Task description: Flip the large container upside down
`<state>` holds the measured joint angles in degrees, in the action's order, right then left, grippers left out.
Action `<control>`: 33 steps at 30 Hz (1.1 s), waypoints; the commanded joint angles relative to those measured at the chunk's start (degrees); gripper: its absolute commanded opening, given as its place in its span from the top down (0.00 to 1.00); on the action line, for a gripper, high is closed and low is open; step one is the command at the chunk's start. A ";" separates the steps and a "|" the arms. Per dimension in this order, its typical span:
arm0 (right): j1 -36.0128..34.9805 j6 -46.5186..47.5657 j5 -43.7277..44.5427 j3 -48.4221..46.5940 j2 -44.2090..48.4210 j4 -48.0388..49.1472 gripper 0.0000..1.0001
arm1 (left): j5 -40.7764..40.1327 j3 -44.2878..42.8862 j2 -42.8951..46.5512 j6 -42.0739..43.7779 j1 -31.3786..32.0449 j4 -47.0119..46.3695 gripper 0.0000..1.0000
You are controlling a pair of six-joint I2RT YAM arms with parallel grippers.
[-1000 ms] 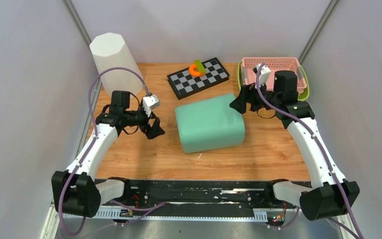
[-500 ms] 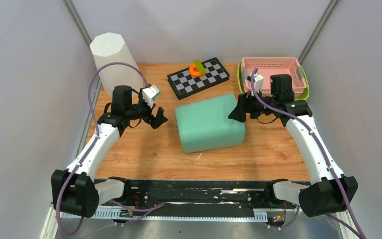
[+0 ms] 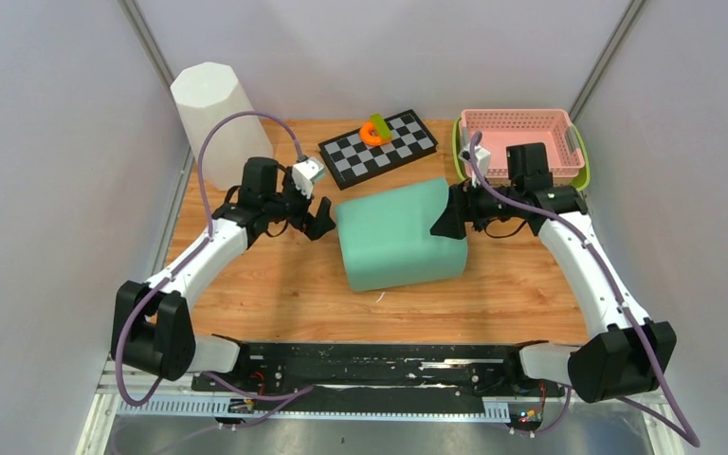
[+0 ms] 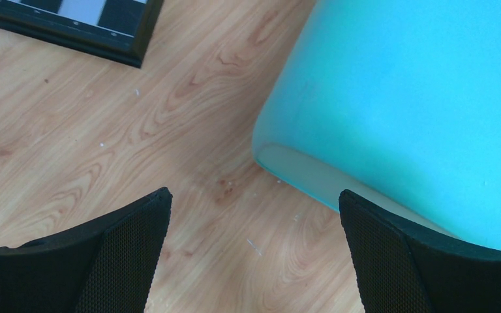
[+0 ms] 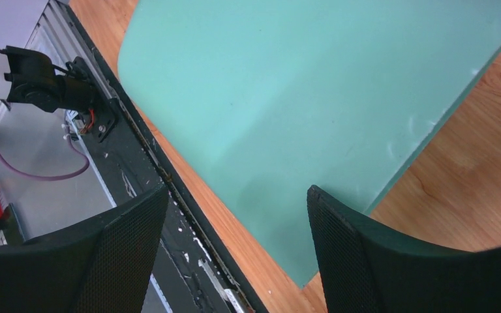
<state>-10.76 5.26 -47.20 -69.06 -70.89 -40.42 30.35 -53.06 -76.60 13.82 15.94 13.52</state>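
The large container is a teal, rounded box lying in the middle of the wooden table, a smooth closed face up. My left gripper stands open just off its left side, fingers spread over bare wood. In the left wrist view the container fills the upper right, its lower corner just beyond the right finger, and the left gripper holds nothing. My right gripper hangs open at the container's right edge. The right wrist view shows the container beyond the open right gripper.
A tall white faceted bin stands at the back left. A checkerboard with an orange ring and green piece lies behind the container. A pink basket sits at the back right. The black front rail borders the table.
My left arm has swung right and towards the back, bringing its open gripper up to the container's left side. My right gripper has moved towards the front along the container's right edge.
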 commanded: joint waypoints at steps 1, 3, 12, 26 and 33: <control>-2.14 1.94 -1.91 -1.94 -1.40 -1.89 0.20 | -1.95 -2.52 -0.21 -4.29 0.21 -4.56 0.00; -3.04 1.84 -2.00 -2.55 -2.24 -1.70 0.20 | -3.05 -2.85 -0.43 -5.63 0.23 -5.57 0.00; -7.82 0.07 -2.37 -6.16 -7.13 0.19 0.20 | -8.49 -5.36 -3.15 -9.26 0.23 -6.36 0.00; -11.76 -0.04 7.84 -11.69 -6.19 1.18 0.19 | -14.03 -6.42 -0.30 -8.73 0.23 -3.46 0.00; -6.30 1.75 15.02 -9.83 0.07 -3.12 0.18 | -11.23 -3.80 3.60 -5.37 0.23 -1.59 0.00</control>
<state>-20.97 5.43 -37.01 -79.05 -73.89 -39.77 16.91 -58.19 -76.09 5.96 15.94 10.70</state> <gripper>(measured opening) 0.823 0.997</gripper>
